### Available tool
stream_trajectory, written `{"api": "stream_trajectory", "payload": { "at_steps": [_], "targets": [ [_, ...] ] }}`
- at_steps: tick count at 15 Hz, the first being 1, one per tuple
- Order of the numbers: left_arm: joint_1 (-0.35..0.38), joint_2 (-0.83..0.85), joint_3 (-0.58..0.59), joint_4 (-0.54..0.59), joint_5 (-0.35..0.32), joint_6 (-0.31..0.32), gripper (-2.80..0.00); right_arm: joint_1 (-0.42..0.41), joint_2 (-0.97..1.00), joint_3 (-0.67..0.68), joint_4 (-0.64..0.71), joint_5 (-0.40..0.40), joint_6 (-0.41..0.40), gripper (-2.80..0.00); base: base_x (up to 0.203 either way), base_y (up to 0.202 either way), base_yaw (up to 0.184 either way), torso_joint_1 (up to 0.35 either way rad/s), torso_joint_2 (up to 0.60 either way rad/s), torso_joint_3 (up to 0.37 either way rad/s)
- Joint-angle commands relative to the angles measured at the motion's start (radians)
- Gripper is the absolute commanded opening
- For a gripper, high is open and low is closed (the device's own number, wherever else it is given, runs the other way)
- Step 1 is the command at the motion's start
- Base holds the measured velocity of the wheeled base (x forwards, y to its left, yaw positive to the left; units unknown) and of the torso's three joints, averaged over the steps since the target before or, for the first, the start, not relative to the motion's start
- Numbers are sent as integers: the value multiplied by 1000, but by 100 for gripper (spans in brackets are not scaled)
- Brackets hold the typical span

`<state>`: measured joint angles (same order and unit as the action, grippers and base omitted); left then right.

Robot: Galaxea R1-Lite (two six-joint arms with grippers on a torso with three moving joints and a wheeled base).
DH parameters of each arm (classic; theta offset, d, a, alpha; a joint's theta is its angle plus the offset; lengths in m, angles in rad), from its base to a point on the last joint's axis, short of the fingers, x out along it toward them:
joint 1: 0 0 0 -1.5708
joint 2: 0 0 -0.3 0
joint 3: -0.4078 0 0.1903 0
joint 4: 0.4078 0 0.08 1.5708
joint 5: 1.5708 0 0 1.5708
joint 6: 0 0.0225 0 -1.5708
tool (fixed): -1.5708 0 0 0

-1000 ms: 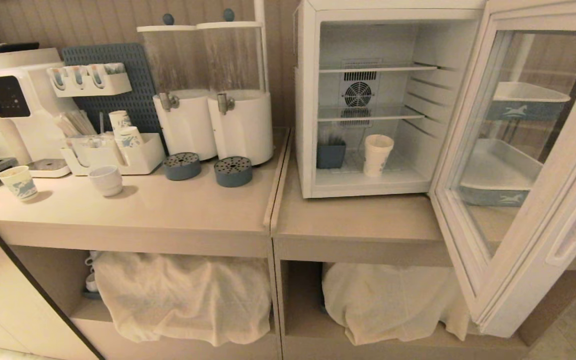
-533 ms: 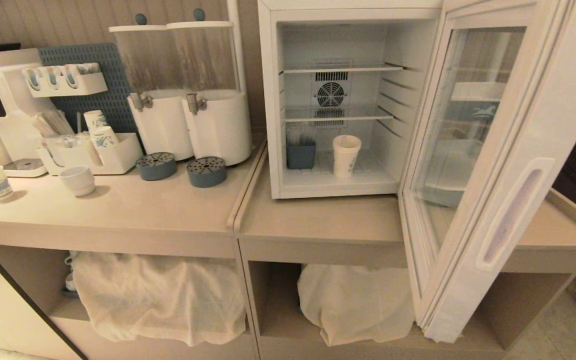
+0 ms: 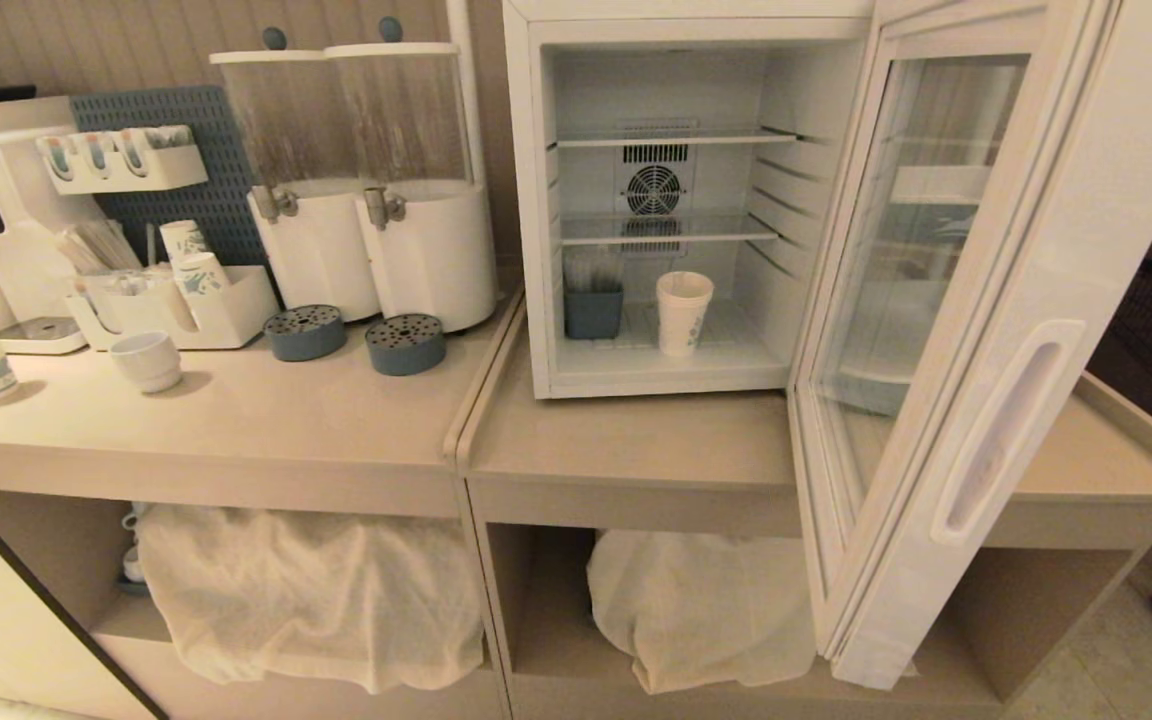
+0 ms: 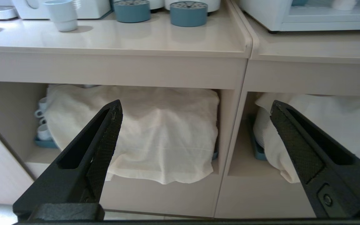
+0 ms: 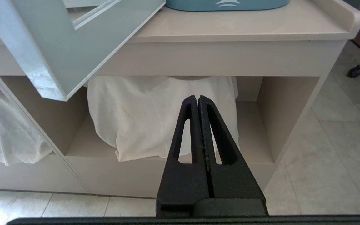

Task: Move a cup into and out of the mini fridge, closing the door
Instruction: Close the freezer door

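Left gripper (image 4: 195,140): fingers spread wide with nothing between them, hanging low in front of the bench (image 4: 167,40), pointed at the cloth-covered shelf under it.
Right gripper (image 5: 198,131): fingers pressed flat together, holding nothing, also low, facing the open shelf under the right-hand bench, with the bottom corner of the door (image 5: 58,62) just above and to one side.
Cup (image 3: 683,312): upright on the floor of the mini fridge (image 3: 536,200), roughly mid-width, open mouth up, its long axis vertical; a small dark blue container (image 3: 593,311) stands near it on the robot's left, not touching.
Door: swung wide on its right-hand hinge, glass pane edge-on toward the robot, its recessed handle facing outward.
Key relation: the cup lies above and beyond both sets of fingers, on the far side of the bench edge and inside the cabinet. The open door stands between the right arm and the cavity (so I judge the left gripper, already wide, has the cleaner line in, though neither is close).
Likely step: cup is in; taking it out or shutting the door is yet to come.
Hard to tell: neither arm shows in the head view; only the cup's lower part appears in the left wrist view, at the top edge; the trays on the bench behind the door are only dim shapes through the glass.
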<state>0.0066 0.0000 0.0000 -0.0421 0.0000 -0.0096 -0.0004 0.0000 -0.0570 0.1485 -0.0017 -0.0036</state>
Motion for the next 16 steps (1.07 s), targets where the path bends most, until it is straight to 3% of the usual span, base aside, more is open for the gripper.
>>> {"api": "stream_trajectory", "payload": {
  "at_steps": [1, 6, 10, 12, 14, 16],
  "targets": [
    [1, 0, 18, -1, 0, -1, 0, 0, 2, 0, 0, 0, -1, -280, 0, 0, 0, 0, 0, 0],
    [1, 0, 18, -1, 0, -1, 0, 0, 2, 0, 0, 0, 0, -280, -159, 0, 0, 2, 4, 2],
    [1, 0, 18, -1, 0, 0, 0, 0, 0, -34, 0, 3, 14, -280, -13, 0, -1, 2, -3, 3],
    [1, 0, 18, -1, 0, 5, 0, 0, 13, -214, 51, 18, 40, -280, 0, 0, 0, 0, 0, 0],
    [1, 0, 18, -1, -2, 2, 0, 3, 110, -488, 122, 45, 54, -280, 0, 0, 0, 0, 0, 0],
    [1, 0, 18, -1, 0, -1, 0, 66, 295, -759, 196, 53, 70, -280, 0, 0, 0, 0, 0, 0]
  ]
}}
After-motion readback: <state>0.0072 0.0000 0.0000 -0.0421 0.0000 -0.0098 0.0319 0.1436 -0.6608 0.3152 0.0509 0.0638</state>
